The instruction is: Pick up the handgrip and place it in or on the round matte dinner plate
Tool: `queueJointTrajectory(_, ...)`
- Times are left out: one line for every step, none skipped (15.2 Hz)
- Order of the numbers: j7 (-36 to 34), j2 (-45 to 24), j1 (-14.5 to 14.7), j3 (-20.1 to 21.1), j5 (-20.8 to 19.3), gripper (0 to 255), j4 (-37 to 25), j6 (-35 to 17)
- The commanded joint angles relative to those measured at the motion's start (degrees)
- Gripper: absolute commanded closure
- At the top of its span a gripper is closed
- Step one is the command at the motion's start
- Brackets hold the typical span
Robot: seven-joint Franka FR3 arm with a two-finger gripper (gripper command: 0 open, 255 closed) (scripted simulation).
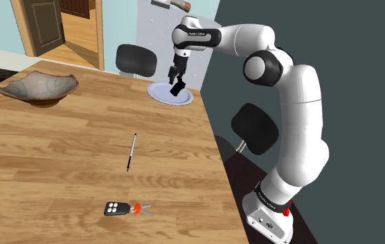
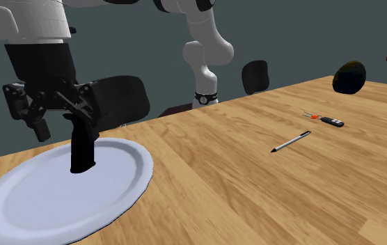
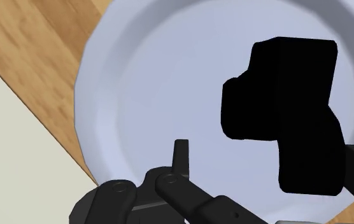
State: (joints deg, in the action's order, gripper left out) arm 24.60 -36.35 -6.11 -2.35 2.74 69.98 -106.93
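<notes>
release step: gripper (image 1: 175,75) spread wide above plate (image 2: 25,202) at the table's corner, handgrip (image 3: 284,108) unclasped (seemingly resting there); next, lift straight clear.

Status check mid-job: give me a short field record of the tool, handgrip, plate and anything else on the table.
tool: open, hovering over the plate
handgrip: black, upright, base appears to rest on the plate, not clasped
plate: round, pale blue-white, near a corner of the table
table: wooden
also on table: pen, key fob, bowl
status: handgrip appears placed
</notes>
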Motion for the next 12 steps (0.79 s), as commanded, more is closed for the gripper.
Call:
queueJointTrajectory(-0.05,0.41,0.00,-0.01,-0.03,0,-1.19,1.62)
queueJointTrajectory(-0.08,0.56,-0.05,-0.02,-0.05,0,-2.88,3.45)
queueJointTrajectory(-0.11,0.58,-0.10,-0.03,-0.06,0,-4.76,5.36)
queueJointTrajectory(-0.14,0.52,-0.14,-0.04,-0.07,0,-6.39,6.92)
queueJointTrajectory(-0.14,0.52,-0.14,-0.04,-0.07,0,-6.39,6.92)
queueJointTrajectory(-0.14,0.53,-0.14,-0.04,-0.07,0,-6.37,6.91)
queueJointTrajectory(-0.14,0.52,-0.14,-0.04,-0.07,0,-6.39,6.92)
queueJointTrajectory(-0.14,0.52,-0.14,-0.04,-0.07,0,-6.39,6.92)
queueJointTrajectory(-0.14,0.52,-0.14,-0.04,-0.07,0,-6.39,6.92)
queueJointTrajectory(-0.14,0.52,-0.14,-0.04,-0.07,0,-6.39,6.92)
queueJointTrajectory(-0.14,0.52,-0.14,-0.04,-0.07,0,-6.39,6.92)
queueJointTrajectory(-0.14,0.52,-0.14,-0.04,-0.07,0,-6.39,6.92)
